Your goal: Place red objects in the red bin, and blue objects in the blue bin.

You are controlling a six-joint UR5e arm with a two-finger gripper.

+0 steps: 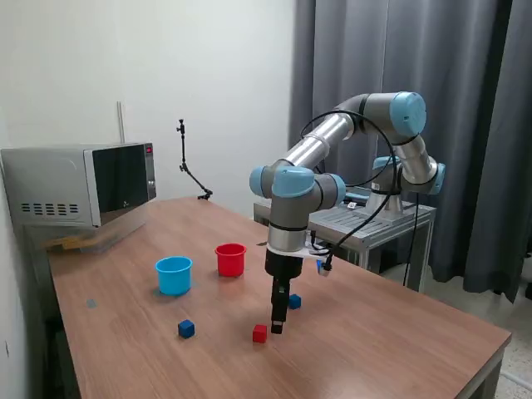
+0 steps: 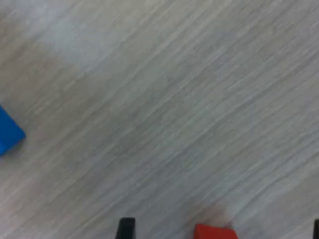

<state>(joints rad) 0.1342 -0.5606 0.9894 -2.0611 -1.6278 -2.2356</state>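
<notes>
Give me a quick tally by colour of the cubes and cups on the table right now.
Red cubes: 1
Blue cubes: 2
Red cups: 1
Blue cups: 1
Total: 5

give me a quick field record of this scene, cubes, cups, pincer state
red cube near pincer: red cube on the table, beside the fingertips, not gripped
blue cubes: one blue cube toward the exterior view's left, another blue cube just behind the arm
red cup: upright, contents not visible
blue cup: upright, on the exterior view's left of the red cup
pincer: low over the table, open, holding nothing
background: microwave at the table's far end
</notes>
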